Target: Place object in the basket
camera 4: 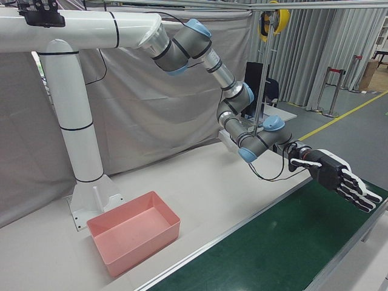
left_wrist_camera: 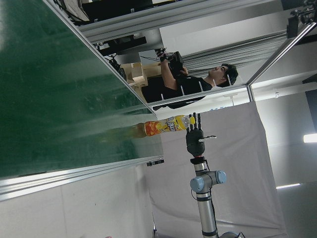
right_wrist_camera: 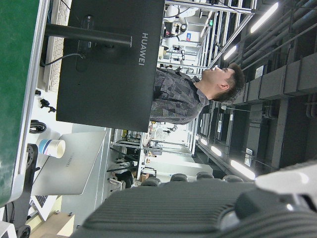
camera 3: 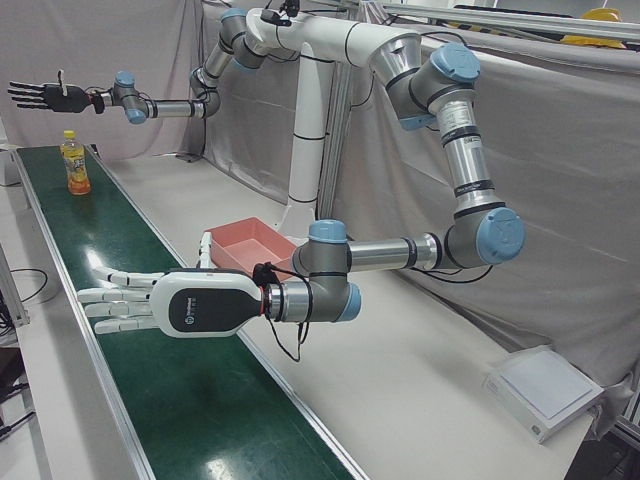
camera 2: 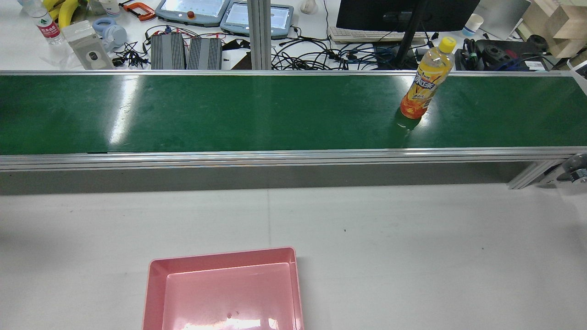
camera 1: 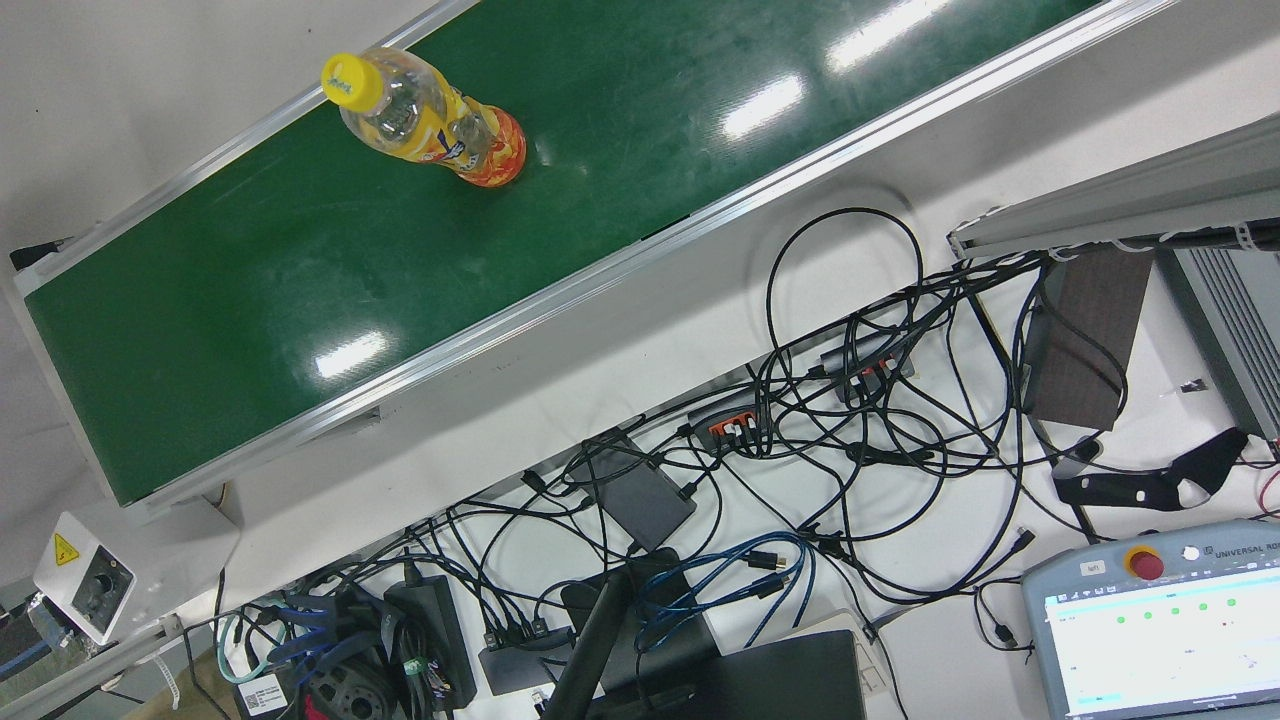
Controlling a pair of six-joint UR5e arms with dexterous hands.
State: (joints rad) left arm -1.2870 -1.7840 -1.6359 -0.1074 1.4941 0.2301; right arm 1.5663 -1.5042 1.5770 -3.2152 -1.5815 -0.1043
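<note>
White-shelled, the left hand hovers flat over the green belt, fingers stretched apart and holding nothing. Some way from it, on the pale table beside the belt, sits the pink basket. Well apart from this hand, far along the belt, an orange drink bottle with a yellow cap stands upright. The black right hand hangs in the air above and just beyond the bottle, not touching it, its fingers likewise spread and nothing in its grasp. Beyond the belt's far rail from the arms, a desk carries tangled cables, a dark monitor and control tablets.
</note>
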